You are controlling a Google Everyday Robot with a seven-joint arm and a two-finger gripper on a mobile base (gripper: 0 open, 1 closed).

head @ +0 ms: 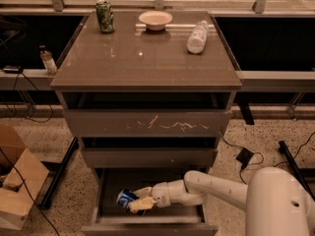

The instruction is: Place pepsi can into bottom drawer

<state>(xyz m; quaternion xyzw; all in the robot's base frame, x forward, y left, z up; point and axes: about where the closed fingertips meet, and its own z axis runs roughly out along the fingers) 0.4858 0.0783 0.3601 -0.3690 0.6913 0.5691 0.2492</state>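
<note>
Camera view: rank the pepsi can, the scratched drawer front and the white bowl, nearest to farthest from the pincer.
1. pepsi can, held in the pincer, in the bottom drawer
2. scratched drawer front, above
3. white bowl, back of the cabinet top

One camera looks down from high in front of the cabinet (147, 65), fairly near, facing its drawer fronts; the gripper (137, 199), clasping the pepsi can (125, 197), sits low inside the bottom drawer (157, 220).

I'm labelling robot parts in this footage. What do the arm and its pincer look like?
The arm is smooth, glossy white, built of rounded, tapering segments with a bulbous shell at lower right; no cables show. Its pincer, inside the bottom drawer, has two cream-yellow fingers.
</note>
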